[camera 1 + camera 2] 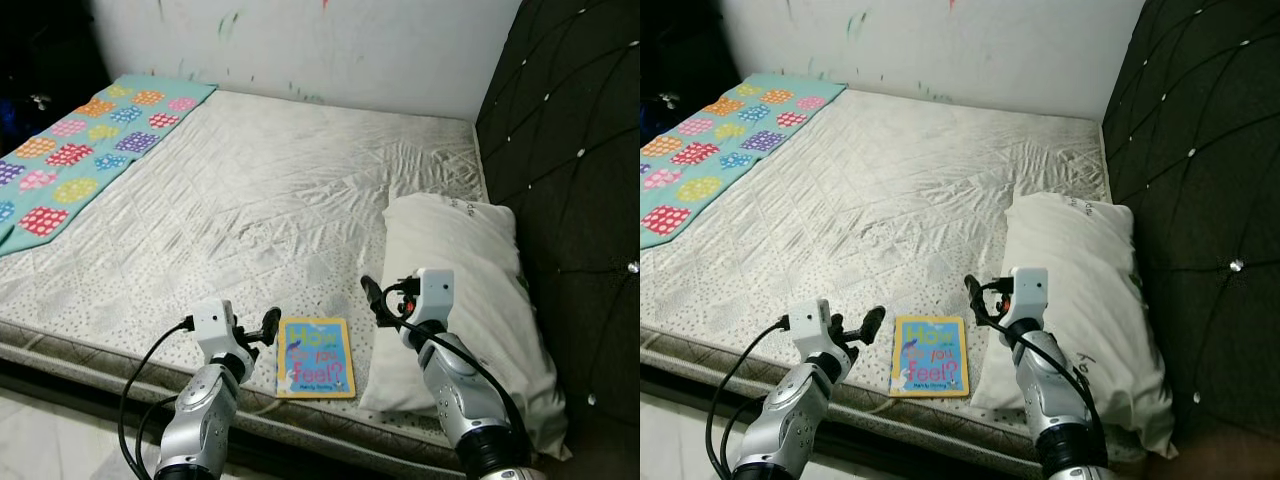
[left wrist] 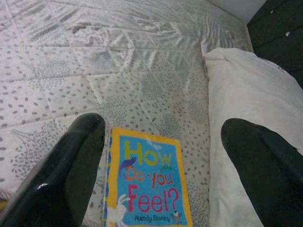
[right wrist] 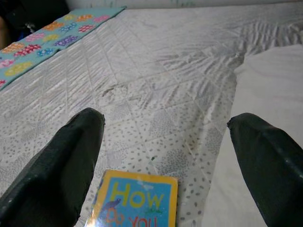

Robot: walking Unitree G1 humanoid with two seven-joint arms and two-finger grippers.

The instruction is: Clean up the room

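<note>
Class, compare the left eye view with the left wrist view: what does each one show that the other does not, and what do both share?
Only the left eye view takes in the teal patchwork blanket at the bed's far left and both arms, with the left gripper and right gripper near the book. Only the left wrist view shows the cover words close up, "How Do You Feel?", between its open black fingers. Both share the book, the white pillow beside it, the quilted mattress, the dark quilted headboard and the white wall.

Head eyes look down across the bed (image 1: 300, 190); both wrist cameras share the book (image 2: 147, 179) close up.
</note>
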